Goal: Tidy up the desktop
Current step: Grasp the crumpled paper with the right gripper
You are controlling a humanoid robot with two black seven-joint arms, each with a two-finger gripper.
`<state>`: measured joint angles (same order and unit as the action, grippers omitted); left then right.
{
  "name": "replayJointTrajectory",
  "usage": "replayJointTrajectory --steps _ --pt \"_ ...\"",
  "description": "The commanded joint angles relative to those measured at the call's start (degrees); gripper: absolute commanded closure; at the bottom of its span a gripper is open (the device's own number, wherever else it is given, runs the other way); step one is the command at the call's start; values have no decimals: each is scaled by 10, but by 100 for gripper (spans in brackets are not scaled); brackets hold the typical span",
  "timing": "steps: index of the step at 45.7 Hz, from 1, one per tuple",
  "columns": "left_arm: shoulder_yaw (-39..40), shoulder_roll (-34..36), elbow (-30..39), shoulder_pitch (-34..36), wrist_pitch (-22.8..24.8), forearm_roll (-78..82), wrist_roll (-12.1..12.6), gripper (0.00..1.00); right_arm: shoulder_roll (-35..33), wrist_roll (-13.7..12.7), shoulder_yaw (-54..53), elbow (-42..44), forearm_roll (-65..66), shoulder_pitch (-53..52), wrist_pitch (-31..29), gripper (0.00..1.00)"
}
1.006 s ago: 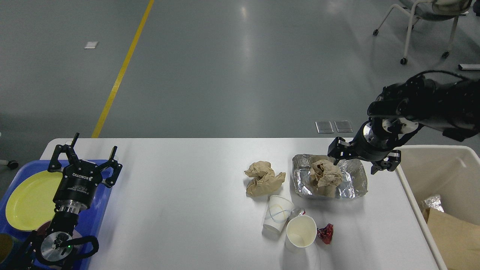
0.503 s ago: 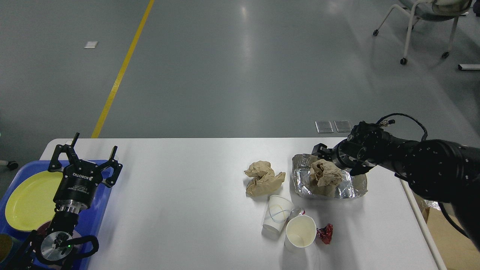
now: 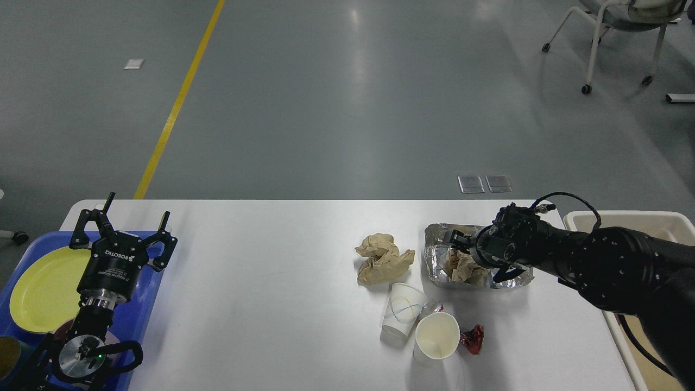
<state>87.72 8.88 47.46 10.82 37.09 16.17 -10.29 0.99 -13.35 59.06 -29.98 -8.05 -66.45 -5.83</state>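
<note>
The white desktop (image 3: pixel 271 282) holds a crumpled brown paper ball (image 3: pixel 384 258), a foil tray (image 3: pixel 434 239) with a second brown paper wad (image 3: pixel 460 267) in it, a tipped paper cup (image 3: pixel 402 309), an upright paper cup (image 3: pixel 436 334) and a red wrapper (image 3: pixel 472 339). My right gripper (image 3: pixel 478 255) is low inside the foil tray, its jaws spread open around the wad and partly hiding it. My left gripper (image 3: pixel 126 220) is open and empty above the blue tray's right edge.
A blue tray (image 3: pixel 146 293) with a yellow plate (image 3: pixel 43 288) sits at the desktop's left end. A beige bin (image 3: pixel 624 220) stands past the right end, mostly behind my right arm. A wheeled chair (image 3: pixel 597 32) stands far back right.
My right gripper has come down and to the left, from above the foil tray's far right corner into the tray around the paper wad. The left arm has not moved.
</note>
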Motion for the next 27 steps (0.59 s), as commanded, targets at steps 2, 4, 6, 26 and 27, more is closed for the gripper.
replayJointTrajectory --steps 2,4,6,26,27 --pt "0 0 0 0 0 0 0 4 7 0 0 -2 0 13 49 6" --pt "0 0 0 0 0 0 0 4 9 0 0 -4 0 14 52 14" --pt "0 0 0 0 0 0 0 4 9 -1 0 -6 0 14 52 27" --pt "0 0 0 0 0 0 0 4 5 -4 -2 -33 -10 8 54 100" --pt "0 0 0 0 0 0 1 4 4 -4 -3 -38 -11 7 54 100"
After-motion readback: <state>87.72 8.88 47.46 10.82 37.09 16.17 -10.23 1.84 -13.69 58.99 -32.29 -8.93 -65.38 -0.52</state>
